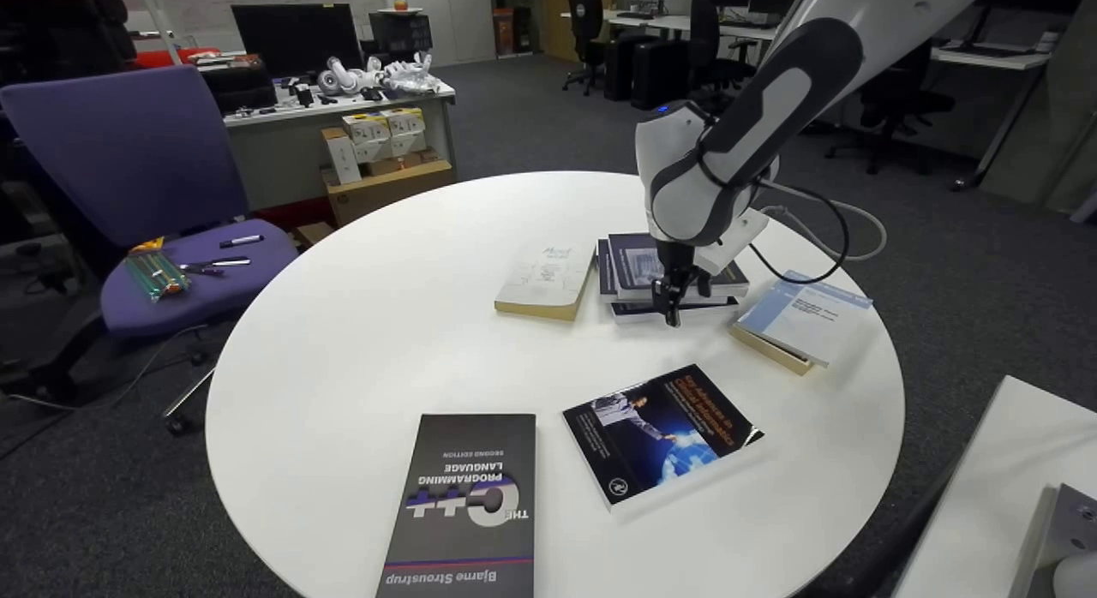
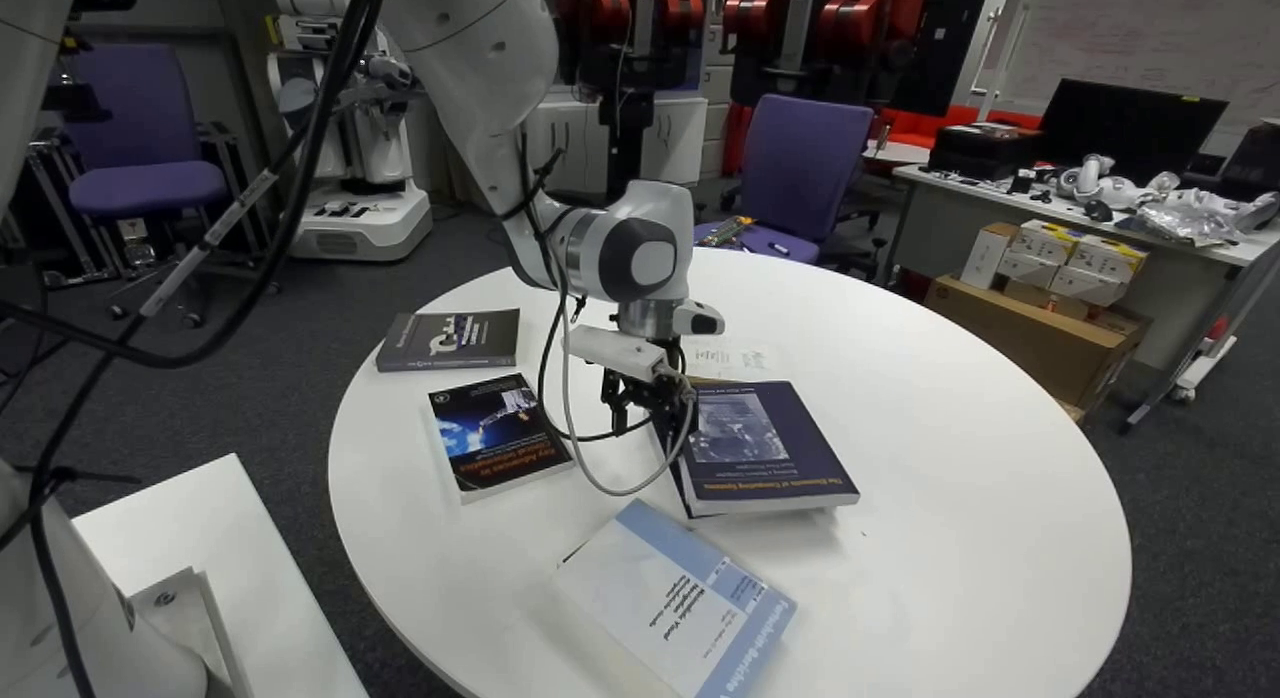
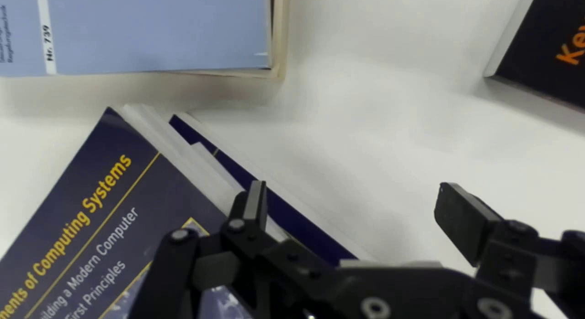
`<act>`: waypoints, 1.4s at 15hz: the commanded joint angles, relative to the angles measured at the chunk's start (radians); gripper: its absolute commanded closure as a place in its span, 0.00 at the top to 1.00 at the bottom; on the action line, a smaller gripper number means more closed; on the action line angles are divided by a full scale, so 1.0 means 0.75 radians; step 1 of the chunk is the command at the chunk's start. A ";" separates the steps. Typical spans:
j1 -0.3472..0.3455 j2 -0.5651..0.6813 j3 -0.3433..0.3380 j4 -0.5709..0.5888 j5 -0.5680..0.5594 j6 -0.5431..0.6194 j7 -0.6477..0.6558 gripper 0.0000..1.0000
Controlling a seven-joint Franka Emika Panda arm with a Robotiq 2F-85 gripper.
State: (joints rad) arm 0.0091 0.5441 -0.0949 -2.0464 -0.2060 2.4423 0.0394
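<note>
My gripper [image 3: 353, 198] is open, its two black fingers wide apart with nothing held. It hangs at the edge of a stack of dark blue books [image 2: 765, 448]; the top one reads "The Elements of Computing Systems". In the wrist view the left finger [image 3: 256, 202] overlaps the stack's side, and whether it touches cannot be told. Below juts a lower dark blue book [image 3: 315, 230]. The right finger [image 3: 466, 218] is over bare tabletop. Close by lie a light blue and white book [image 1: 806, 319] on a cream-edged one, and a black "Key Advances in Clinical Informatics" book [image 1: 660, 435].
The round white table [image 1: 343, 375] also carries a cream paperback [image 1: 548, 277] beside the stack and a grey C++ book [image 1: 467, 504]. Loose cables [image 2: 575, 448] loop from the wrist down near the books. A purple chair [image 1: 197, 264] stands by the table.
</note>
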 commanded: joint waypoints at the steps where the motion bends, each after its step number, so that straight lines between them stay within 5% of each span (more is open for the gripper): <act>1: -0.002 -0.087 -0.034 -0.076 -0.017 0.027 0.032 1.00; 8: -0.007 -0.144 0.069 -0.112 0.014 -0.005 -0.115 1.00; 14: -0.033 -0.086 0.023 0.105 0.001 -0.217 -0.118 1.00; 21: -0.141 0.089 0.011 0.429 0.217 -0.400 -0.001 1.00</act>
State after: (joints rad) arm -0.0662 0.5454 -0.0944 -1.8608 -0.1290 2.2410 -0.0096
